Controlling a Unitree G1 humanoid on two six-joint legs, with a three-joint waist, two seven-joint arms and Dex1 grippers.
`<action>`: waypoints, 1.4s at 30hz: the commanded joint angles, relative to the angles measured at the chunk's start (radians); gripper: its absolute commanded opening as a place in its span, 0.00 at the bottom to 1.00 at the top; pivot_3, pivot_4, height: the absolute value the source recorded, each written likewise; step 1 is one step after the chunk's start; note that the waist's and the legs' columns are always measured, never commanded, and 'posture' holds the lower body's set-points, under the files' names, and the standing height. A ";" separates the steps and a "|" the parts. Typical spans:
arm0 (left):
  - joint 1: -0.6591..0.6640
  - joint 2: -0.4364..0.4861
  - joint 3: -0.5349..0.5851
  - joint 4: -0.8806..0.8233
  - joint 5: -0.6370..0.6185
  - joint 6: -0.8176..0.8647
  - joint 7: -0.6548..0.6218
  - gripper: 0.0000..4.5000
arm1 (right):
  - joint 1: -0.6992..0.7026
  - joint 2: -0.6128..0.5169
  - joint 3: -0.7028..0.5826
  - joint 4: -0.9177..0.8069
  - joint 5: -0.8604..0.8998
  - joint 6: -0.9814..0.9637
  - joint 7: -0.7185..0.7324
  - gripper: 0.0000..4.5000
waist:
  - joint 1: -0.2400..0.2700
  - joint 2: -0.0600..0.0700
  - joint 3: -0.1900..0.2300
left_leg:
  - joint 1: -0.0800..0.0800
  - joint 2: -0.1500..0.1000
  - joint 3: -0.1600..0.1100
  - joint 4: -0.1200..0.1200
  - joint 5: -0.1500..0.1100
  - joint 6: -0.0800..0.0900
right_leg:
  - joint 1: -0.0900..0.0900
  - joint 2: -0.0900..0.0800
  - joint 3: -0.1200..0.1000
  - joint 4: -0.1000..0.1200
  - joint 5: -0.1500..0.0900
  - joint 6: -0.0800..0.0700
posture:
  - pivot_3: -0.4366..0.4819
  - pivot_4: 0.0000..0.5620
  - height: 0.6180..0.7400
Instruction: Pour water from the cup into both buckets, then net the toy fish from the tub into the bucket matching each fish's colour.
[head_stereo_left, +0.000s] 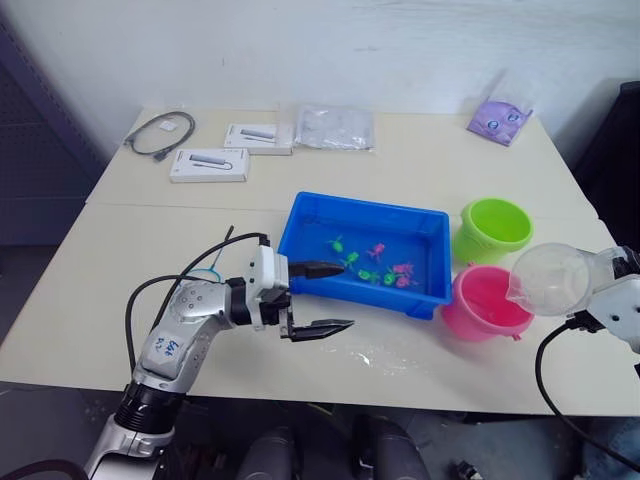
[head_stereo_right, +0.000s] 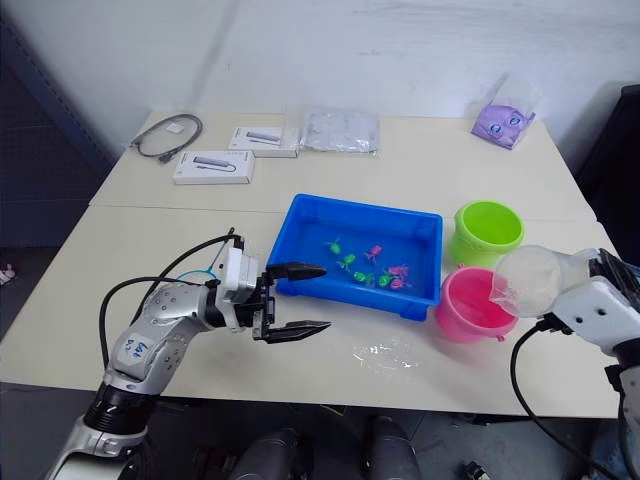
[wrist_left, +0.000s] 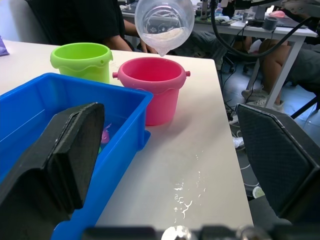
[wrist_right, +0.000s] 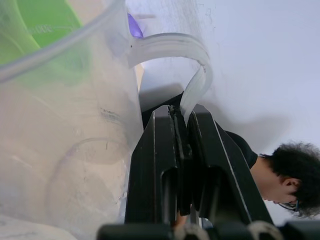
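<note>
The right claw (wrist_right: 181, 150) was clamped on the handle of the clear cup (head_stereo_left: 548, 279), tipped with its lip over the pink bucket (head_stereo_left: 485, 302); a slow, steady tilt would likely keep water off the surface (head_stereo_left: 120, 260). The left claw (head_stereo_left: 322, 297) hung apart beside the glossy blue tub (head_stereo_left: 300, 225) holding tiny fish (head_stereo_left: 376, 251), away from the flared green bucket (head_stereo_left: 492, 228).

At the far side of the table (head_stereo_left: 420, 175) I see a coiled grey cable (head_stereo_left: 160, 133), two flat white boxes (head_stereo_left: 209, 164) (head_stereo_left: 259, 137) and a clear plastic bag (head_stereo_left: 335, 127), with a small purple pouch (head_stereo_left: 499, 119) off at the far right corner. A patch of spilled water (head_stereo_left: 375, 352) glistens on the near tabletop. A person in a dark top (wrist_right: 260, 162) shows in my right wrist view.
</note>
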 joint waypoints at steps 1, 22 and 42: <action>0.002 -0.009 -0.006 -0.005 0.005 -0.016 0.002 1.00 | -0.015 0.005 -0.022 0.003 -0.032 -0.038 -0.031 0.01 | 0.000 0.000 0.000 | 0.000 0.000 0.000 0.000 0.000 0.000 | 0.000 0.000 0.000 0.000 0.000 0.000 | 0.48 0.27 1.00; 0.010 -0.028 -0.023 -0.014 0.014 -0.021 0.015 1.00 | -0.047 -0.030 -0.062 0.111 -0.100 -0.190 -0.075 0.01 | -0.001 0.000 0.000 | 0.000 0.000 0.000 0.000 0.001 0.000 | 0.000 0.000 0.000 0.000 0.000 0.000 | 0.48 0.27 1.00; 0.008 -0.027 -0.022 -0.013 0.020 -0.028 0.028 1.00 | -0.077 -0.056 -0.071 0.150 -0.121 -0.245 -0.107 0.01 | -0.001 0.000 0.000 | 0.000 0.000 0.000 0.000 0.002 -0.001 | 0.000 0.000 0.000 0.001 0.000 0.000 | 0.48 0.27 1.00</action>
